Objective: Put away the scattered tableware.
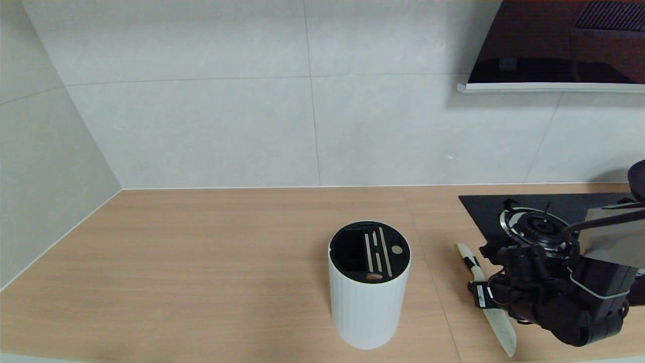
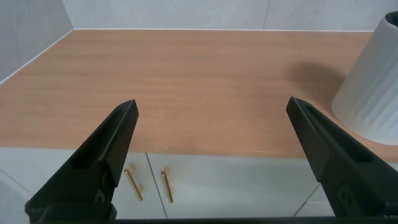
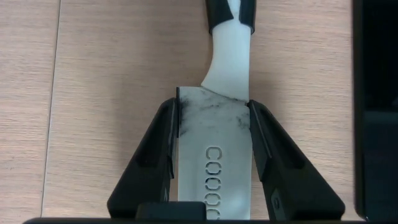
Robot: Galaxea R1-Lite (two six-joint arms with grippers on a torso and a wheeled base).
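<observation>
Right gripper (image 3: 213, 102) pinches the knife (image 3: 214, 143) across its blade. The knife lies flat near the counter's (image 1: 201, 252) front-right edge, beside the stove (image 1: 534, 222). Lift level, tip the blade down, then align with a slot in the holder (image 1: 369, 297). Left gripper (image 2: 211, 109) is spread wide off the front edge.

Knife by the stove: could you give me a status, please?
Left claw open. Right claw shut on white marbled-blade knife, flat on wooden counter. White ribbed cylindrical holder unobstructed.
</observation>
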